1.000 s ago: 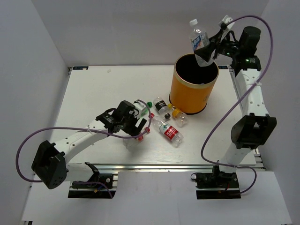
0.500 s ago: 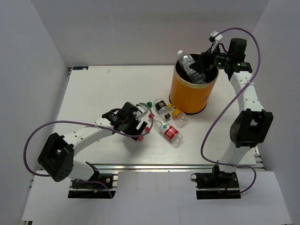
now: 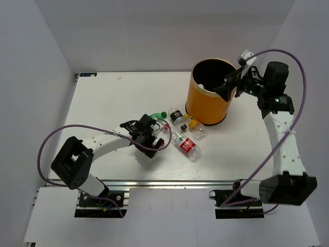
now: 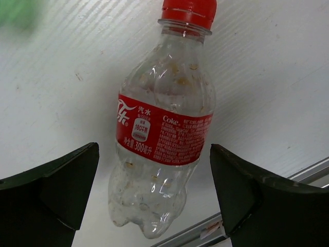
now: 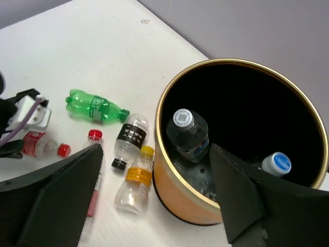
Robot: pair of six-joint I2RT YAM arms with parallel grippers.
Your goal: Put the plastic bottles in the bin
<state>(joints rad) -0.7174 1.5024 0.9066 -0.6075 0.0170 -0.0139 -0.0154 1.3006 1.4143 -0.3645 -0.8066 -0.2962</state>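
Note:
The orange bin (image 3: 208, 105) stands at the back right. It holds a clear white-capped bottle (image 5: 187, 133) and a second bottle with a blue and white cap (image 5: 276, 163). My right gripper (image 3: 226, 86) is open and empty above the bin's right rim (image 5: 169, 170). My left gripper (image 3: 153, 137) is open, low over the table. A clear bottle with a red label and red cap (image 4: 163, 131) lies between its jaws, untouched. On the table lie a green bottle (image 3: 157, 116), a black-labelled bottle (image 3: 177, 116), a yellow-capped bottle (image 3: 195, 126) and another red-labelled bottle (image 3: 187, 147).
The loose bottles lie in a cluster left of the bin's foot; they also show in the right wrist view, a red-labelled one (image 5: 95, 107) farthest left. The table's metal front rail (image 4: 308, 172) runs close in front of the left gripper. White walls enclose the table.
My right gripper lowered the white-capped bottle into the bin, let it go and moved toward the front. My left gripper moved down and now straddles the red-labelled bottle.

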